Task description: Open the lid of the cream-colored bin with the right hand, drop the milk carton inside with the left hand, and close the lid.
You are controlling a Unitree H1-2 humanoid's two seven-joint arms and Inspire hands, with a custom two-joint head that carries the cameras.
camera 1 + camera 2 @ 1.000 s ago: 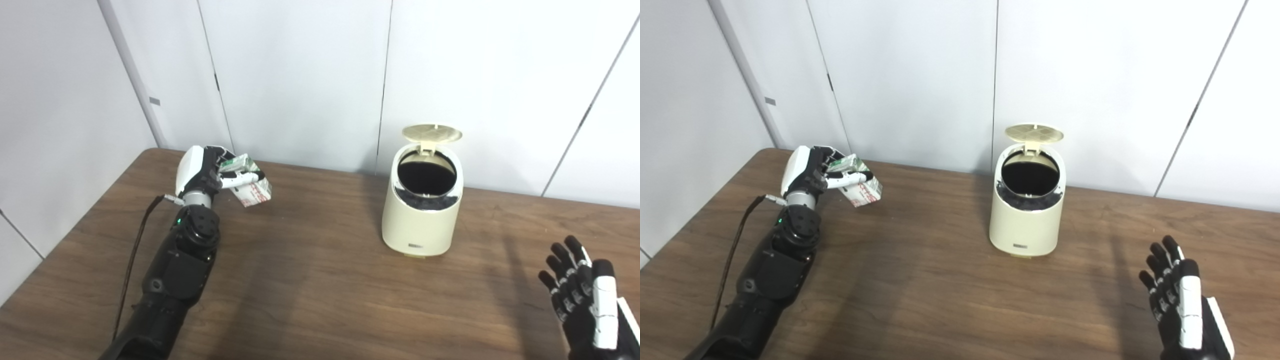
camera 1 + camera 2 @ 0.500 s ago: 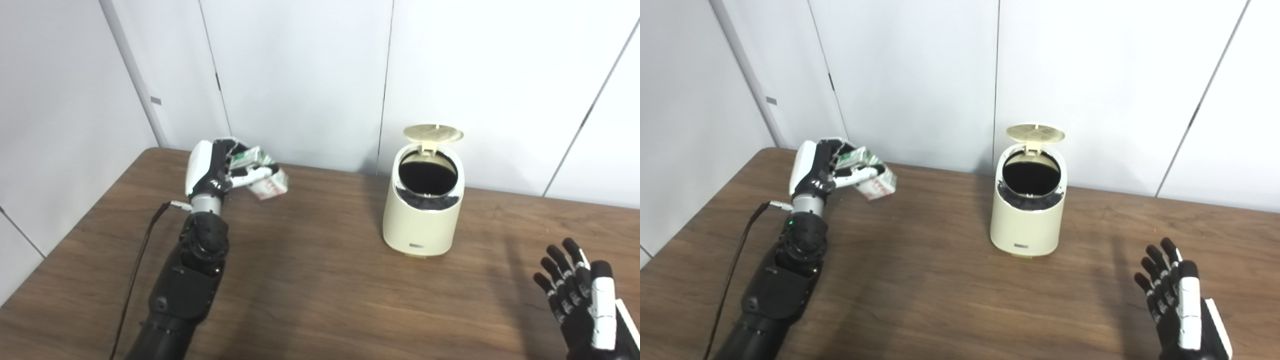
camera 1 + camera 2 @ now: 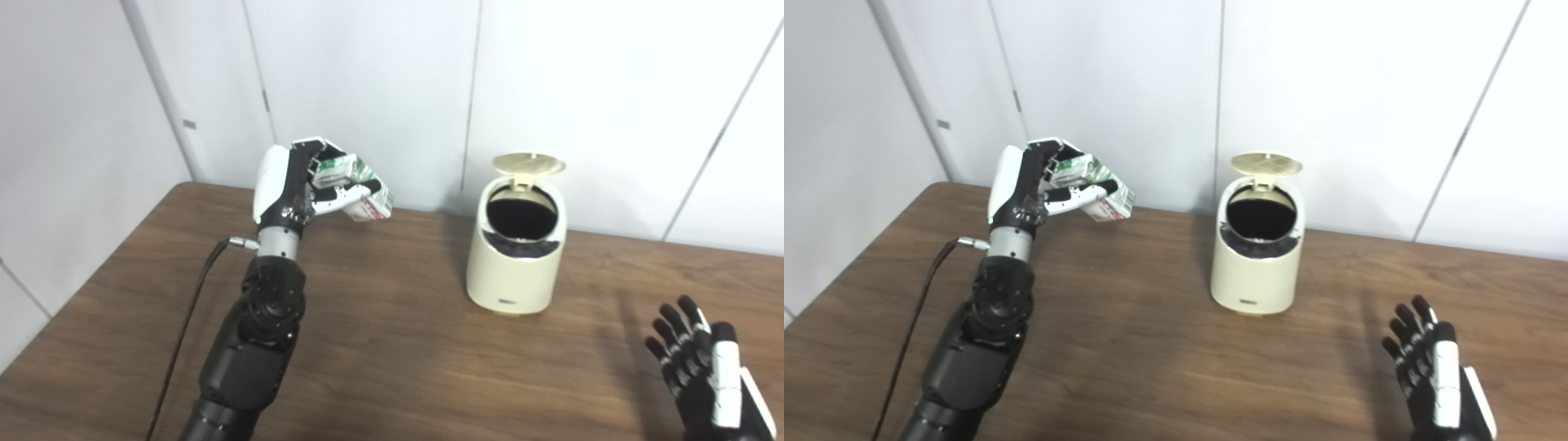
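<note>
- Left hand point(image 3: 288, 187): raised above the brown wood-grain table point(image 3: 380, 343), fingers clasped around the small green-and-white milk carton point(image 3: 358, 184), which is tilted and well left of the bin.
- Cream-colored cylindrical bin point(image 3: 514, 248): standing on the table, round lid point(image 3: 528, 163) hinged upright.
- Right hand point(image 3: 1430, 367): empty, fingers spread, near the table's front right.
</note>
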